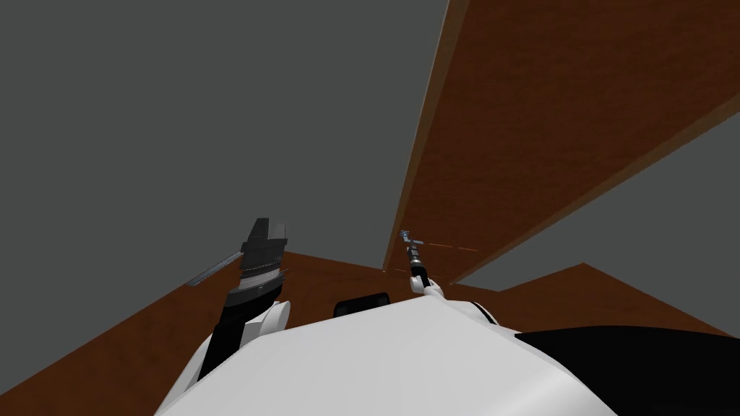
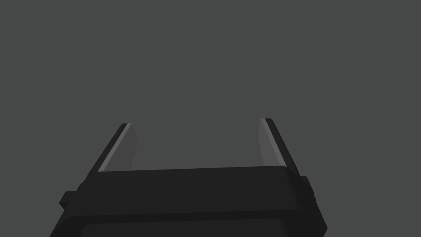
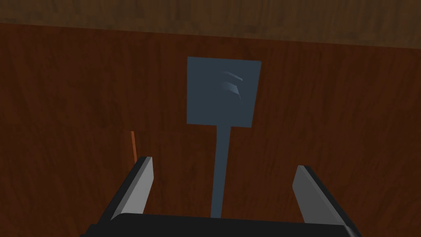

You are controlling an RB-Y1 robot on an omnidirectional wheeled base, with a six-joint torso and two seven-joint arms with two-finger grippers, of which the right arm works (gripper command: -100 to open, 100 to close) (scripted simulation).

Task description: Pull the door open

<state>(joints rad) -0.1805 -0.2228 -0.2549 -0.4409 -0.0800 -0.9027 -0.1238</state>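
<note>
The right pincer is spread wide, one finger on each side of the blue-grey handle, with a gap on both sides. The handle runs from a square plate on the brown wooden door. The left pincer, also wide, faces a grey wall left of the handle.

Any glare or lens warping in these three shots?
Head view: wide lens slants the brown door. Right wrist view: even light, two faint glints on the handle plate beyond the open right tool. Left wrist view: dim, the open left tool barely lit.
</note>
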